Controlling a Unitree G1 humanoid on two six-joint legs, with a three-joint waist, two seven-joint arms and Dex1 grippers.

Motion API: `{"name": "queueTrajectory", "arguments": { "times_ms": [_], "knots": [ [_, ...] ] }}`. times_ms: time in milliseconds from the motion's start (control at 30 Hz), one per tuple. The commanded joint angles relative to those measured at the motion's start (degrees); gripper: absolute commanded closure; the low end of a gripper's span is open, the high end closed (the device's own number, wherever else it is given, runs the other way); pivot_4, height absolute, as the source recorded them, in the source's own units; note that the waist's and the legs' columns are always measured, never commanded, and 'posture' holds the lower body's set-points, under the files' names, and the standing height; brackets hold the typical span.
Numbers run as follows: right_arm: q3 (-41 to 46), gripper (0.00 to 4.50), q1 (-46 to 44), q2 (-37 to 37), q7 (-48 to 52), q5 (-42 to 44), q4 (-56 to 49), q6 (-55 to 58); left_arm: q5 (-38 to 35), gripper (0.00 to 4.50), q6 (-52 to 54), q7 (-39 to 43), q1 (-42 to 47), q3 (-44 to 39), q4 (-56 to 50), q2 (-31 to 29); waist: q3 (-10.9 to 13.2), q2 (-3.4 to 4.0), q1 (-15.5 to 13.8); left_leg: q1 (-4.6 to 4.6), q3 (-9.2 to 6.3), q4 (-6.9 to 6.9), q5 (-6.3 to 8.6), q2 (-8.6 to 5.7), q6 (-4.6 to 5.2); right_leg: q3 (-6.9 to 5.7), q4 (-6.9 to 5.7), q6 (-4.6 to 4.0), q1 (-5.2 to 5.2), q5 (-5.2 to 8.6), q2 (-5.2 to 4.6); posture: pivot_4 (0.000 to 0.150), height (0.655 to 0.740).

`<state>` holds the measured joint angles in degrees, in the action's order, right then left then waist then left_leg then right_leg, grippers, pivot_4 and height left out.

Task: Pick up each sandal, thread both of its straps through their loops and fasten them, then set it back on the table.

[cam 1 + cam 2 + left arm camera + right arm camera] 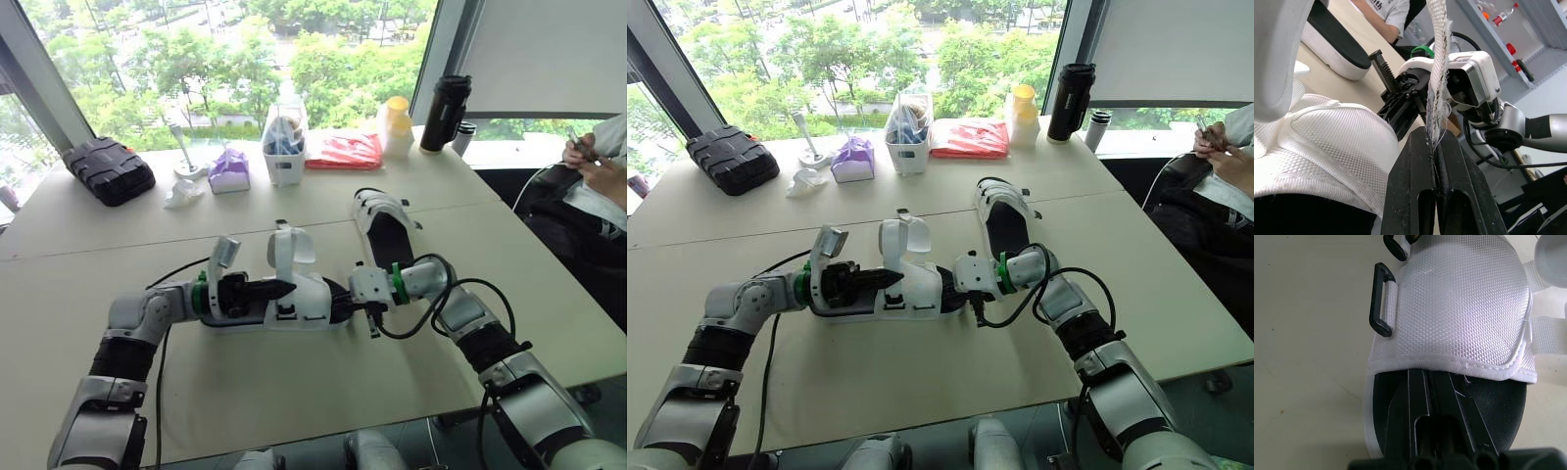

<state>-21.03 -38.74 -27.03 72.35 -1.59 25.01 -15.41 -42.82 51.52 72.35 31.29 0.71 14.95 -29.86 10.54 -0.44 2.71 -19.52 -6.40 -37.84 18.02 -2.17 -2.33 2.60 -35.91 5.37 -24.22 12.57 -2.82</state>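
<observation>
Left end effector point(1436, 136) clamped shut on strap point(1439, 49) of nearer sandal point(294, 299), right end effector point(1429, 379) closed, tucked under its upper point(1459, 298): hold taut, aim tip squarely at black loop point(1373, 301).

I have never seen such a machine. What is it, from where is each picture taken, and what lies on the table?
This is a humanoid robot with two arms, each ending in a black gripper. The two wide pictures come from cameras in its head, looking down at a table; the two close ones come from its wrists. The left gripper pinches a white strap of the near sandal. The right gripper is pushed into that sandal, under its white upper. A second sandal lies farther back. By the window are a black case, a red packet and a black tumbler. A person sits at the right.
</observation>
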Motion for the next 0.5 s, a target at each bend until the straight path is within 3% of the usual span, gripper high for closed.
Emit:
{"name": "queueTrajectory", "arguments": {
  "times_ms": [33,500],
  "knots": [
    [-1.4,4.5,0.3,-0.6,0.0,-2.3,1.4,0.6,0.5,4.45,-1.0,1.5,0.1,-0.5,-0.9,-0.8,0.0,0.0,0.0,0.0,0.0,0.0,0.0,0.0,0.0,0.0,0.0,0.0,0.0,0.0,0.0,0.15,0.74],
    [-1.3,4.5,0.4,-0.8,-0.1,-2.3,1.2,0.6,2.9,4.45,-4.0,4.5,-1.4,1.2,-2.2,-0.8,0.0,0.0,0.0,0.0,0.0,0.0,0.0,0.0,0.0,0.0,0.0,0.0,0.0,0.0,0.0,0.15,0.74]
  ]
}}
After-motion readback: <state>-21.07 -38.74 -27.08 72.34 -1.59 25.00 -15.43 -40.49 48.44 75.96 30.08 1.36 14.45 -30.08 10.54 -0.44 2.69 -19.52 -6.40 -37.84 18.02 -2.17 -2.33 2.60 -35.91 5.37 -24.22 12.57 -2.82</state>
